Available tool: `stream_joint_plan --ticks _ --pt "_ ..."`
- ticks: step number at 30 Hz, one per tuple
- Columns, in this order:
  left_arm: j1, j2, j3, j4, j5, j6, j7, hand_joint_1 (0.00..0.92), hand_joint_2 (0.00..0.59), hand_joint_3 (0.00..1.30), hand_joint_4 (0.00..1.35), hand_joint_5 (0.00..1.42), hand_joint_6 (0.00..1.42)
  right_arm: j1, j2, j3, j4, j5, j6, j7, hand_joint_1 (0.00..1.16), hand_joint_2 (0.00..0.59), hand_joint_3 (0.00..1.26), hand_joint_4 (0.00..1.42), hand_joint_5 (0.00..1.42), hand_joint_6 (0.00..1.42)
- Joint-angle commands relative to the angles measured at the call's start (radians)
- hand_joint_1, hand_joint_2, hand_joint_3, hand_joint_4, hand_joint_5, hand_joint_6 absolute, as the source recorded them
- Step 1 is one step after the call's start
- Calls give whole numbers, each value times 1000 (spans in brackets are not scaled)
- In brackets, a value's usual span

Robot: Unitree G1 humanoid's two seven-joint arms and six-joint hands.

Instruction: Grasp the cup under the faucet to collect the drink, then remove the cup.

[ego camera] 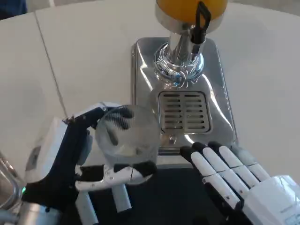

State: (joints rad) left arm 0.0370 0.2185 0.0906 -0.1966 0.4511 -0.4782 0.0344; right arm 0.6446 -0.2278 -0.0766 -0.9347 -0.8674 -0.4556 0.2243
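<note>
Left robot hand [101,159] grips clear cup [126,133] (contents indistinct)

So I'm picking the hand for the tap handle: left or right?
Probably right. The right hand is open by the drip tray, below the black tap handle. The left hand holds the clear cup.

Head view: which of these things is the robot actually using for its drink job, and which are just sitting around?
Part of the job:
clear cup, held by the left hand
dispenser faucet
drip tray
right hand, open, waiting

Just there:
white table
metal object at the left edge
</note>
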Motion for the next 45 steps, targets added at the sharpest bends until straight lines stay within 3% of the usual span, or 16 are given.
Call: stream_joint_plan --ticks 1,17,26,37,45 --pt "-96 -23 -50 75 43 17 61 674 0 1133 1106 1380 1424 8 -8 -19 -26 22 16 15 68 586 0 0 0 0" --pt "-364 -74 -207 374 114 64 169 674 0 1132 1106 1367 1424 -7 -18 -29 -34 32 51 53 88 586 0 0 0 0" --pt "-495 -95 -246 492 136 87 259 674 0 1132 1106 1367 1424 19 -17 -51 -59 43 51 58 98 586 0 0 0 0" --pt "-587 -99 -292 640 171 105 359 680 0 1130 1094 1367 1424 13 -8 -45 -60 40 61 62 107 586 0 0 0 0" --pt "-650 -113 -344 720 245 136 489 681 0 1123 1092 1367 1424 5 -25 -66 -66 61 76 80 111 586 0 0 0 0"
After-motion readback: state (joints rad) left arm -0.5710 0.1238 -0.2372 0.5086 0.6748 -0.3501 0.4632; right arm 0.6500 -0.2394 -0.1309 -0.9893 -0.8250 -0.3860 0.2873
